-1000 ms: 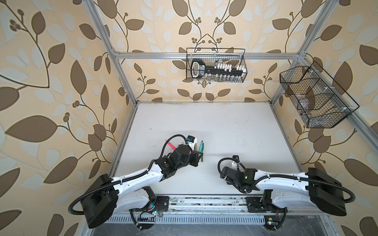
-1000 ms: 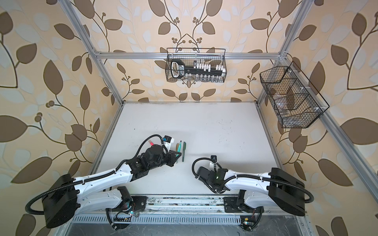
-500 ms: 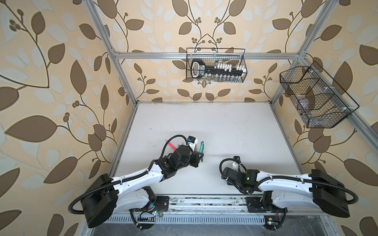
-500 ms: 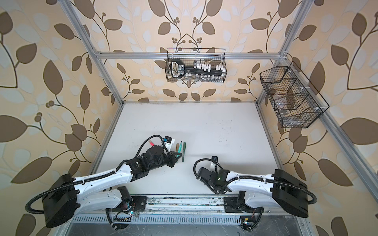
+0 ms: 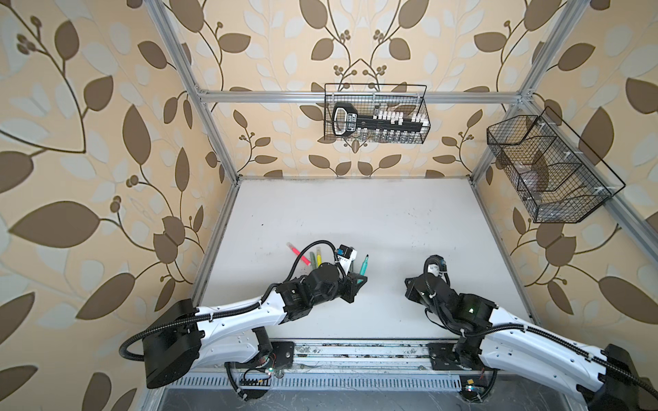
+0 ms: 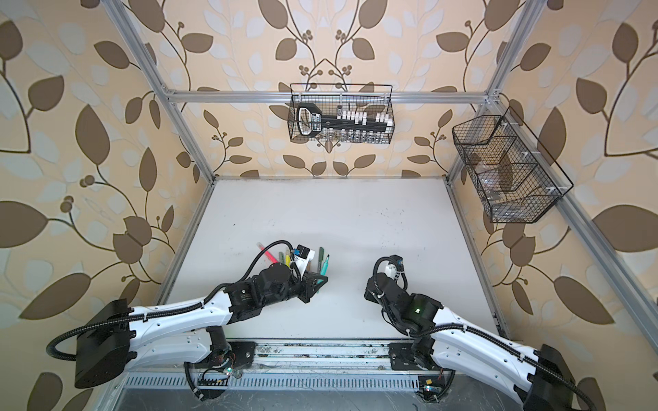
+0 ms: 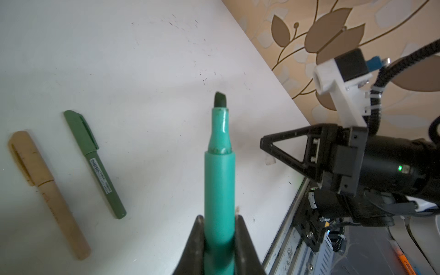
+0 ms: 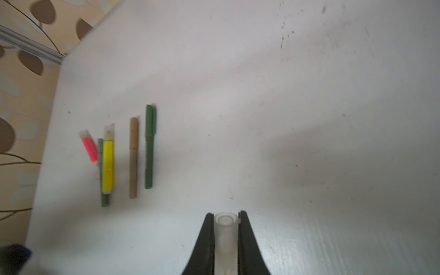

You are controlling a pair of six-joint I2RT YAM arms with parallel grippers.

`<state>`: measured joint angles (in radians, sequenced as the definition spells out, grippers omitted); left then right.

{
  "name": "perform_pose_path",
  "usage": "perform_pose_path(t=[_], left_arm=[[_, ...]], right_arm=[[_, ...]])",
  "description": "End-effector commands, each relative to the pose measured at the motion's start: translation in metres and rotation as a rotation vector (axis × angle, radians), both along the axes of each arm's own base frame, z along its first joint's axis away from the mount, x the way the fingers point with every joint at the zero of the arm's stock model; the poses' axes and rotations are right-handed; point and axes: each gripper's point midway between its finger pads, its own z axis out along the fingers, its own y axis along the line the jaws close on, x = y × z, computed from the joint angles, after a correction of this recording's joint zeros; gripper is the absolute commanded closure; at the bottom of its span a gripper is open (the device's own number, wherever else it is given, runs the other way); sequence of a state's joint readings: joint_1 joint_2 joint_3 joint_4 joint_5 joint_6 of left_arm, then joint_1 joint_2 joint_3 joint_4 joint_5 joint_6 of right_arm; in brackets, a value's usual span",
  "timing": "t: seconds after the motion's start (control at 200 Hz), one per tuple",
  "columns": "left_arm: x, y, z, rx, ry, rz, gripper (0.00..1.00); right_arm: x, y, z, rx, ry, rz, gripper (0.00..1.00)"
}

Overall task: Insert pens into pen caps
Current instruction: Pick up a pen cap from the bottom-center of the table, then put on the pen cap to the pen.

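Note:
My left gripper [image 7: 219,219] is shut on the barrel of the uncapped green marker [image 7: 219,181], whose dark tip points away over the table. In both top views the marker [image 5: 364,265] sticks out past the left gripper [image 5: 358,281]. My right gripper [image 8: 225,214] is shut on a clear pen cap [image 8: 225,228]. It hangs low at the front right [image 5: 409,284], apart from the marker. On the table lie a tan pen [image 8: 133,157], a dark green pen [image 8: 149,147], a yellow marker [image 8: 107,164], a grey-green pen [image 8: 102,171] and a pink marker [image 8: 90,148], all seemingly capped.
The white table [image 5: 356,213] is walled on three sides by a metal frame. A wire basket [image 5: 375,114] hangs on the back wall and another wire basket [image 5: 548,170] on the right wall. The arms' mounting rail [image 5: 356,352] runs along the front edge.
My right gripper has shut on the clear cap and drawn up and farther back. My left gripper has carried the green marker a little to the right.

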<state>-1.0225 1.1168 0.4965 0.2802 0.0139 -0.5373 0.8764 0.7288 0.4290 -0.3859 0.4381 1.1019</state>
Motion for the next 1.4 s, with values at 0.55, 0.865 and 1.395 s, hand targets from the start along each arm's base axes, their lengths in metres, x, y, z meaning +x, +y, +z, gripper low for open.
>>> perform_pose_path(t=[0.55,0.865,1.395], left_arm=[[-0.024,-0.045,0.010,-0.088,-0.101,-0.051,1.00],[-0.022,-0.045,0.012,-0.088,-0.105,-0.040,1.00],[-0.022,-0.042,0.016,-0.093,-0.118,-0.035,1.00]], right_arm=[[0.040,0.053,0.134,0.354,-0.344,0.031,1.00],[0.036,0.078,0.126,0.382,-0.314,0.094,1.00],[0.027,0.087,0.098,0.348,-0.272,0.104,1.00]])
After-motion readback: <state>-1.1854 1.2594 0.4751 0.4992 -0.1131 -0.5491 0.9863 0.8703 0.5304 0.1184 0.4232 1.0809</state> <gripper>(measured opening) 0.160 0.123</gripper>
